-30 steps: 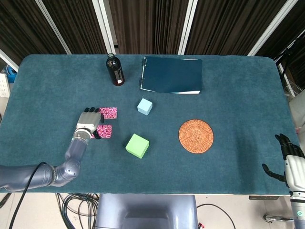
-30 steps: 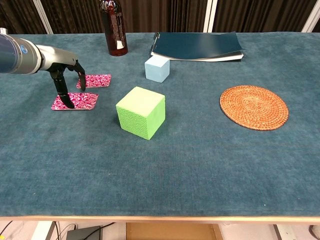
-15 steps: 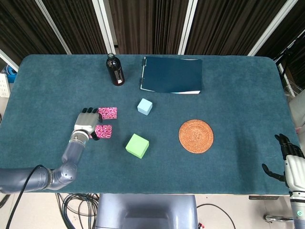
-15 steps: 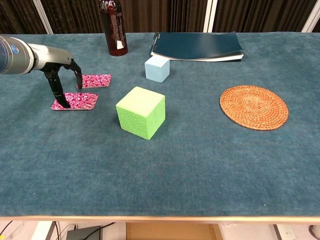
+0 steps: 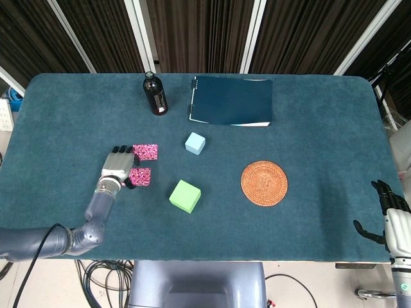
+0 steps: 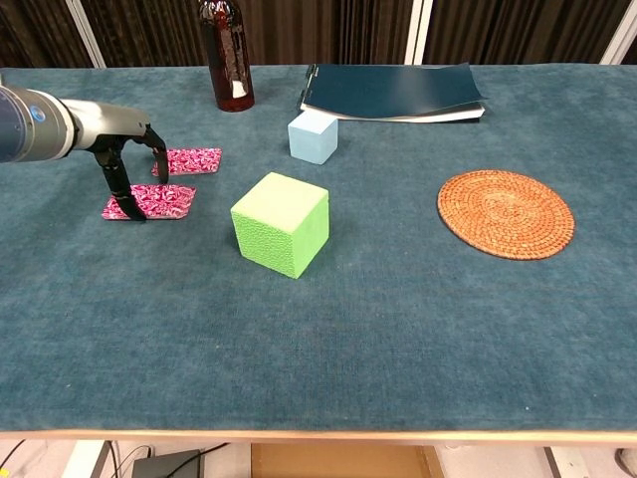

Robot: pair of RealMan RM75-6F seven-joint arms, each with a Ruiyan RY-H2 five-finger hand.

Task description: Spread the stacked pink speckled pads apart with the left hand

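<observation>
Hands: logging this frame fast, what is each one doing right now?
Left hand: holds nothing, fingertips down on the near pink pad.
Right hand: open, holds nothing, over the table's right front corner.

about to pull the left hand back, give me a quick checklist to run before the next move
1. Pads apart: near pink pad and far pink pad lie with bare cloth between them. Ok.
2. Both pads flat on the table. Ok.
3. Left hand free of the pads: fingertips are down at the near pad's left edge. Contact cannot tell.
4. Green cube apart from the near pad. Ok.
5. Bottle upright, behind the far pad. Ok.
6. Right hand over the table's right edge, fingers apart, holding nothing. Ok.
</observation>
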